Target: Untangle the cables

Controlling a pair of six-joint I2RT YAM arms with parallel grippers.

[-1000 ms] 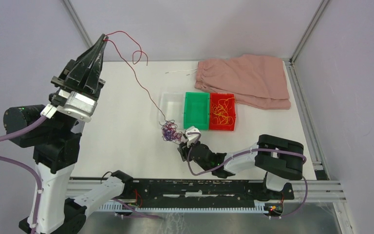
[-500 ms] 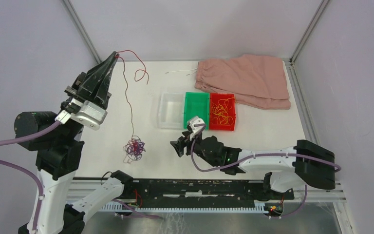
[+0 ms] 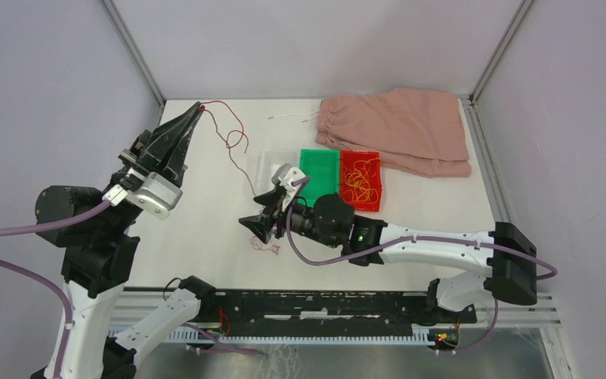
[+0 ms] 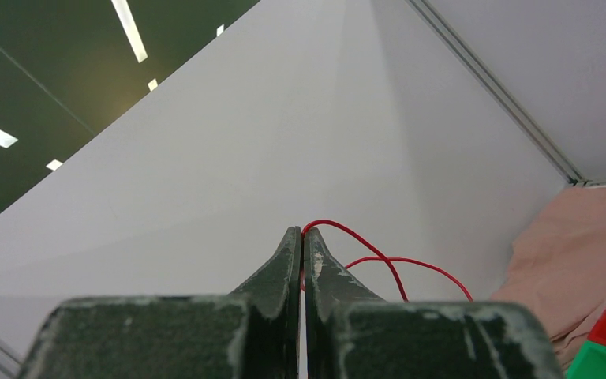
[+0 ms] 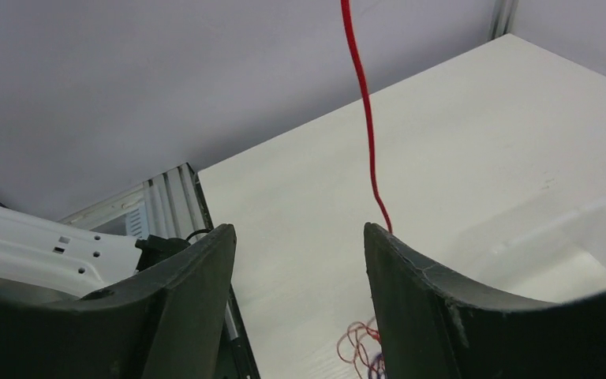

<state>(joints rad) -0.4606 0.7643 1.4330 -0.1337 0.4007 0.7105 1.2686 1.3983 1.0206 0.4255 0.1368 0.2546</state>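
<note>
left gripper: jaws clenched on one red cable, pinched right at the tips, arm held up off the table.
- From the pinch the strand exits to the right of those jaws and makes a couple of loose curls just past the tips.
- Its long axis then runs diagonally down and away, pointing at the right gripper.

right gripper: jaws spread wide, nothing grasped.
- In the right wrist view the red cable hangs near-vertical with a slight lean, its top end out of frame.
- The lower end drops into the gap and meets the inner edge of the finger on the right of that view. Can't tell if it actually touches.

The clump is small, red and purple loops, lying on the table. It sits low in the gap of the open jaws, nearer that same finger. The top view puts it below the open jaws, partly hidden by them. Whether the hanging strand feeds into it is hidden by the finger.

The yellow-orange cables lie loose in the red bin, behind the open jaws and beside that arm's wrist. The green bin sits against the red one, with the clear bin on its other side. The pink cloth lies beyond the bins.
</note>
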